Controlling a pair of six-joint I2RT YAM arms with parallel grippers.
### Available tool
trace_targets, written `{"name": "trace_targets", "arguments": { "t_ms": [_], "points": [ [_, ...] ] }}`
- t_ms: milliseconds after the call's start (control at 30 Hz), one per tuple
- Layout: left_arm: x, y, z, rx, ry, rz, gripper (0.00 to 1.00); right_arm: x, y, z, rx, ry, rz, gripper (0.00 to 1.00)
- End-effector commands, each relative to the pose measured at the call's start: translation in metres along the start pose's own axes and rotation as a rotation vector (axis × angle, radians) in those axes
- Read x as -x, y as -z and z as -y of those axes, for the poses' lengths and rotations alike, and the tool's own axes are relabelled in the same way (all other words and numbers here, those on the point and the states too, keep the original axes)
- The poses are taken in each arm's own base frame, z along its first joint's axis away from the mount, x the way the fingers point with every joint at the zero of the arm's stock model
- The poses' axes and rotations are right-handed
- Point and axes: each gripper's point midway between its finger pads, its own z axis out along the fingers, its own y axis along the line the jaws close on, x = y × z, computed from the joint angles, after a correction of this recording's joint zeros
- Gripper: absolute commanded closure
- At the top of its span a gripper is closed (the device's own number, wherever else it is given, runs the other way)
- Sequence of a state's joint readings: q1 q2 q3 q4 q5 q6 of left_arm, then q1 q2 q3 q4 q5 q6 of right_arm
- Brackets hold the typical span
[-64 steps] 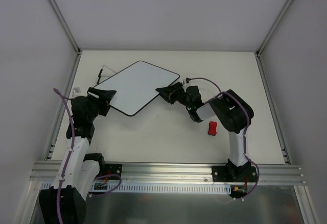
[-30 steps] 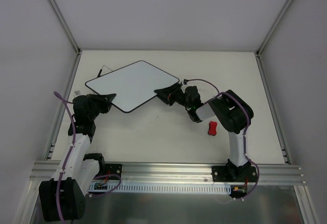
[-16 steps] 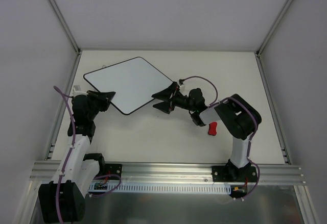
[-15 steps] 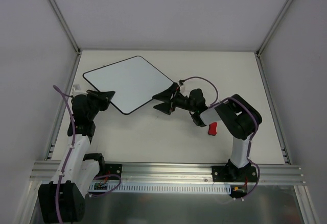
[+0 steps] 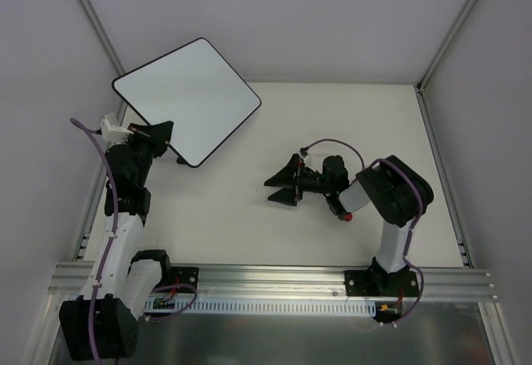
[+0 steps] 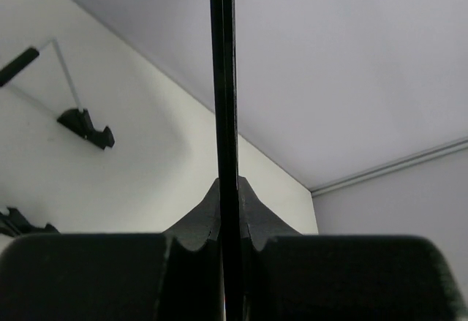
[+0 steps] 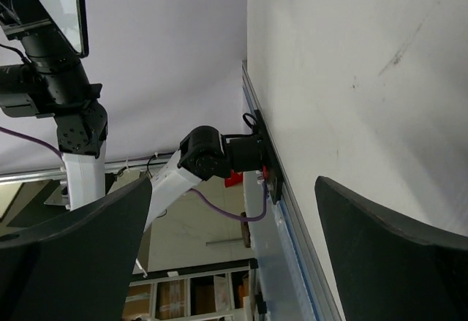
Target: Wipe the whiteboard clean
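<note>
Left fingers (image 6: 196, 226) are clamped on the whiteboard (image 5: 187, 99) at its near edge; since 0.5 s ago it has been raised further, now held tilted above & beyond them; right fingers (image 5: 287, 172) are spread, empty, drawn back, well apart from it; no marks seen, so erasing prob. done.

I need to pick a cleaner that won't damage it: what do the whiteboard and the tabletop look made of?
The whiteboard looks like a smooth white coated sheet, thin and rigid: flat though held by one edge in the left gripper; its black rim may be plastic or rubber. The table looks like matte off-white laminate or paint, with faint scuffs.
</note>
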State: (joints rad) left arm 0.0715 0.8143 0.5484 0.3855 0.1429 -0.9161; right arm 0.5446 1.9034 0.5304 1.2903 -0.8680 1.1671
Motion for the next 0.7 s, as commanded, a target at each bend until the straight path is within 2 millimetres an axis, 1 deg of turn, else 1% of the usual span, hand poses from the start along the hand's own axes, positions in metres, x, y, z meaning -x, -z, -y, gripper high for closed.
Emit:
{"name": "trace_targets", "arguments": {
  "t_ms": [0, 33, 67, 100, 133, 167, 200, 233, 267, 333, 367, 400, 433, 500, 600, 667],
  "points": [
    [0.097, 0.023, 0.129, -0.393, -0.155, 0.343, 1.00, 0.010, 0.010, -0.054, 0.139, 0.312, 0.030, 0.01],
    [0.098, 0.021, 0.131, -0.394, -0.188, 0.347, 1.00, 0.013, 0.009, -0.036, 0.052, 0.336, 0.029, 0.01],
    [0.101, 0.023, 0.136, -0.401, -0.203, 0.356, 1.00, 0.019, 0.011, -0.047, 0.028, 0.402, 0.061, 0.01],
    [0.104, 0.022, 0.135, -0.393, -0.214, 0.364, 1.00, 0.024, 0.013, -0.047, -0.006, 0.451, 0.076, 0.01],
    [0.104, 0.021, 0.135, -0.390, -0.223, 0.368, 1.00, 0.031, 0.014, -0.039, -0.087, 0.512, 0.072, 0.01],
    [0.107, 0.020, 0.135, -0.384, -0.252, 0.382, 1.00, 0.040, 0.018, -0.048, -0.124, 0.572, 0.112, 0.01],
    [0.108, 0.019, 0.134, -0.377, -0.263, 0.388, 1.00, 0.045, 0.021, -0.049, -0.167, 0.619, 0.122, 0.01],
    [0.109, 0.017, 0.132, -0.368, -0.292, 0.393, 1.00, 0.049, 0.025, -0.045, -0.251, 0.622, 0.112, 0.01],
    [0.110, 0.017, 0.134, -0.370, -0.310, 0.399, 1.00, 0.062, 0.032, -0.049, -0.316, 0.741, 0.158, 0.01],
    [0.112, 0.016, 0.134, -0.364, -0.355, 0.414, 1.00, 0.072, 0.045, -0.045, -0.426, 0.787, 0.192, 0.01],
    [0.113, 0.016, 0.133, -0.360, -0.371, 0.420, 1.00, 0.083, 0.053, -0.044, -0.485, 0.840, 0.236, 0.01],
    [0.115, 0.015, 0.131, -0.351, -0.386, 0.429, 1.00, 0.086, 0.059, -0.050, -0.501, 0.866, 0.260, 0.01],
    [0.119, 0.015, 0.129, -0.333, -0.418, 0.456, 1.00, 0.087, 0.063, -0.048, -0.526, 0.864, 0.266, 0.01],
    [0.120, 0.013, 0.122, -0.305, -0.442, 0.469, 1.00, 0.089, 0.067, -0.051, -0.529, 0.879, 0.268, 0.01],
    [0.124, 0.010, 0.114, -0.278, -0.460, 0.498, 1.00, 0.085, 0.068, -0.049, -0.519, 0.864, 0.253, 0.01],
    [0.125, 0.008, 0.112, -0.275, -0.472, 0.510, 1.00, 0.082, 0.066, -0.046, -0.509, 0.852, 0.235, 0.01]
  ]
}}
